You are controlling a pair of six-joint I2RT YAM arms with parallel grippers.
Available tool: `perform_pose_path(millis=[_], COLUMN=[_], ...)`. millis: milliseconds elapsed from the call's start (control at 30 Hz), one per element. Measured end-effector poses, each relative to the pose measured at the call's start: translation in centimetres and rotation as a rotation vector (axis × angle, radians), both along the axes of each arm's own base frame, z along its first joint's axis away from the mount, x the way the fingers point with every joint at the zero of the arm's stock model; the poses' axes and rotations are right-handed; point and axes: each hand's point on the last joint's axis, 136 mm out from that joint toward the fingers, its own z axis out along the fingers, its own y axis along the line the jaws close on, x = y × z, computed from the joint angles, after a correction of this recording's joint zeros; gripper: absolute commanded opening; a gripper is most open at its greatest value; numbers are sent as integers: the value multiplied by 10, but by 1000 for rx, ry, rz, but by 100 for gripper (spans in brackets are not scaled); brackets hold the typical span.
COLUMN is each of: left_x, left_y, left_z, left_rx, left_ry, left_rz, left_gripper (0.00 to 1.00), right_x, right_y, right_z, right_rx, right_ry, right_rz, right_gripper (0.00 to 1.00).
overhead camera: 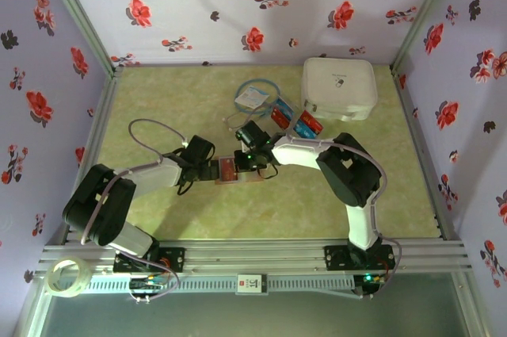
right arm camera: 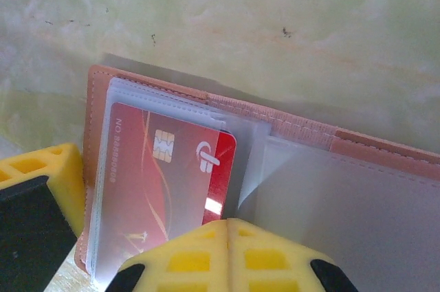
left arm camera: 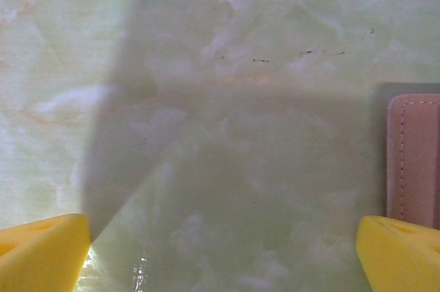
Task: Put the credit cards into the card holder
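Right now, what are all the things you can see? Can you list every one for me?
card holder: one, pinkish-tan, lying open mid-table between the two hands.
red card: one, red, partly inside a clear sleeve of the card holder.
loose cards: a small bunch, too small to count, red and blue, beside the white case.
white case: one, white, far right of the table.
tag: one, white with a blue cord loop, left of the loose cards.
tape roll: one, whitish, on the metal frame, near left.
table: one, pale green marbled.
walls: three, lilac with red flowers.
left hand: one, yellow fingers, open, beside the card holder.
right hand: one, yellow fingers, nearly shut, over the card holder.
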Motion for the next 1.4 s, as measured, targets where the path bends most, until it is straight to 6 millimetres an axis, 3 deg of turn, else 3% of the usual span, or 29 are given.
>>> perform_pose_path(millis=[167,300,433,533,767,1100,1400], left_x=[0,0,2,7,11,4,1], left_y=[0,1,0,-3,-14,-30,-28], left_z=[1,4,16,29,44,35,18], left_rx=[1,-1,-11,-30,-58,-45,-13], left_ry=[-1,-5,-24,-51,-79,-52,-8], left_rz=[-3,-8,-16,-19,-40,-87,-89], left_gripper=[100,100,100,100,100,100,100], right_x=[-1,4,16,25,31,28,21], right_y=[-2,-7,-18,-34,-61,-52,-57], right_z=[6,25,52,58,44,44,22], right_rx=[-8,9,48,56,34,91,65], right_ry=[-8,-35,-80,-92,-62,-54,-16], right_rz=[11,3,-29,-66,-119,-102,-107], right_gripper=[28,36,40,42,45,46,49])
